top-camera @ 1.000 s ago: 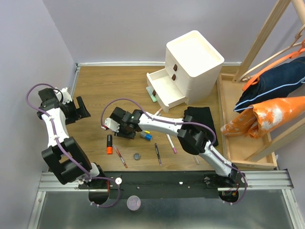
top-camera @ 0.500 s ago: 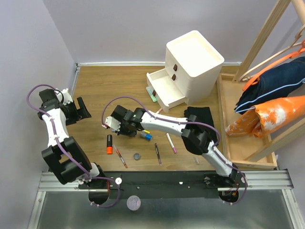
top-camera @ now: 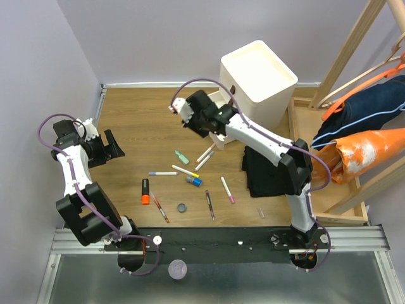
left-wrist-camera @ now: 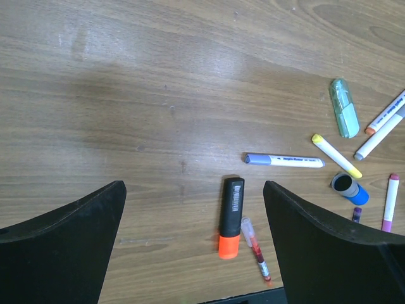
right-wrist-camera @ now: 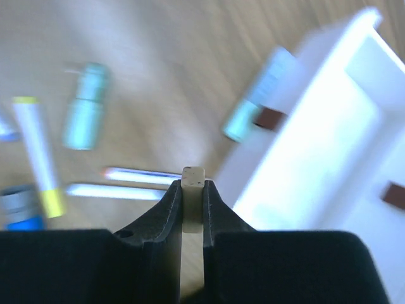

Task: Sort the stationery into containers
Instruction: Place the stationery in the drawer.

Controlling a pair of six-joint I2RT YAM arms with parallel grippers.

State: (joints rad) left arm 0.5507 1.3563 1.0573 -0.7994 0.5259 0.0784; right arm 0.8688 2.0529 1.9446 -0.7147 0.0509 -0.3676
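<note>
While the left hand [top-camera: 111,144] is hanging wide open over the left side of the worktop [top-camera: 136,111], gripping nothing, the stationery is lying loose to its right: an orange highlighter [top-camera: 145,192] beside a red pen [top-camera: 160,208], then a blue-capped pen [top-camera: 163,173], a pale-green highlighter [top-camera: 182,156], a yellow-capped marker [top-camera: 185,171] and a pink-capped pen [top-camera: 227,189]. Beyond them the right hand [right-wrist-camera: 193,187] is pinching a small cream block [right-wrist-camera: 193,174] between its closed fingers, hovering just beside the open drawer [right-wrist-camera: 354,126] of the white cabinet [top-camera: 259,73]. Farther right, a black cloth [top-camera: 266,171] is lying flat.
</note>
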